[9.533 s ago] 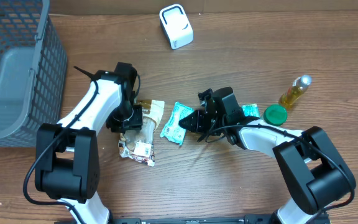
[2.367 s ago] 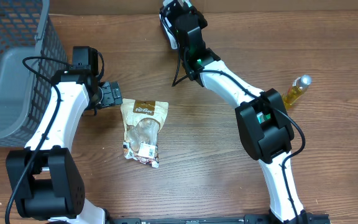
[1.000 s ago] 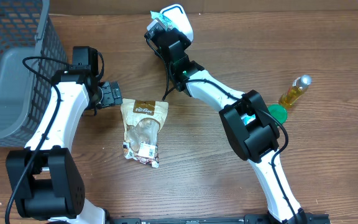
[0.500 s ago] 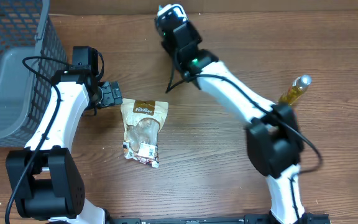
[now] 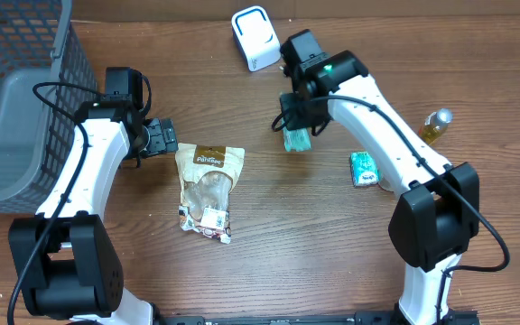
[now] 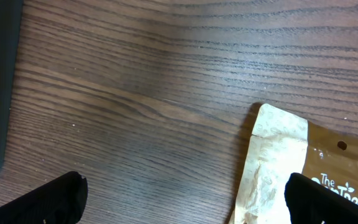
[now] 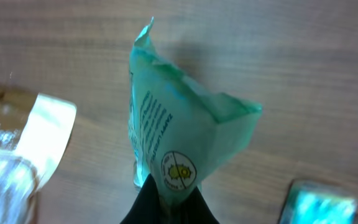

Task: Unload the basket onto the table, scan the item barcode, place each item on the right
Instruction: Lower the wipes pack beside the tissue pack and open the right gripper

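Overhead, the right claw (image 5: 298, 123) pinches the green packet (image 5: 297, 140) over the counter's middle, near the white scanner (image 5: 255, 38) at the far edge, while the left claw (image 5: 162, 137) hangs spread, so presenting seems done: next, set the packet down on the table.

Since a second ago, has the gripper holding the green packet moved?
Yes. The right gripper with the green packet has left the white scanner, moving down-right in the overhead view.

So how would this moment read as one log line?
right gripper: shut on green packet | left gripper: open, empty, beside brown pouch | white scanner: on table
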`<state>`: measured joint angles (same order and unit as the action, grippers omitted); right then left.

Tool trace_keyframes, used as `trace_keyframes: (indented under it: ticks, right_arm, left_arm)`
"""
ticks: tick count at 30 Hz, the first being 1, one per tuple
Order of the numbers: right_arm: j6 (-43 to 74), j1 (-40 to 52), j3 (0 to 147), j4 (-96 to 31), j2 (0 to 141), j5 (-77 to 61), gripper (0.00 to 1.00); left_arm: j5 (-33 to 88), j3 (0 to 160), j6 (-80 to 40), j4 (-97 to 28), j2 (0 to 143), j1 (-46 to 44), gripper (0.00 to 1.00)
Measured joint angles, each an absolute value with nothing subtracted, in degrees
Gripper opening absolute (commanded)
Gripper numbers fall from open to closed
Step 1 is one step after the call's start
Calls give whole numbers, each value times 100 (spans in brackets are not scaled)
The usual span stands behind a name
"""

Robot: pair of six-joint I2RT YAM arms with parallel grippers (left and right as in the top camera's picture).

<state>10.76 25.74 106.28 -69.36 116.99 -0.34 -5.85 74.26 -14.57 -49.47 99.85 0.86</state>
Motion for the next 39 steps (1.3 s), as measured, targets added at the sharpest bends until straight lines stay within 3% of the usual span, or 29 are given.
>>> trace_keyframes:
  ticks: [6,17,21,24,32,36,39]
  right_arm:
    - [1267,2377,10519,-7662,11699,-580,4]
    - [1347,2364,9437,-7140,11701,-596,6]
    - [1363,2351,9393,-7091,11701,-523,50]
    - [1431,2340,9393,-7026,11701,-392,76]
    - [1999,2346,9389,-6619,11701,-69,79]
    - [2196,2453,9386,-6359,11701,-296,89]
    - [2477,2659,9386,-6228,11701,-464,91]
  left_arm:
    - [-582,7426,-1457,-4947,9985,86,100]
    - [-585,7426,-1457,-4947,9985,86,100]
    - [-585,7426,-1457,-4947,9985,86,100]
    - [-582,7426,-1457,-4947,9985,86,100]
    - [-582,7426,-1457,-4950,9985,86,100]
    - [-582,7426,-1457,-4947,9985,86,100]
    - [-582,7426,-1457,-4947,9985,86,100]
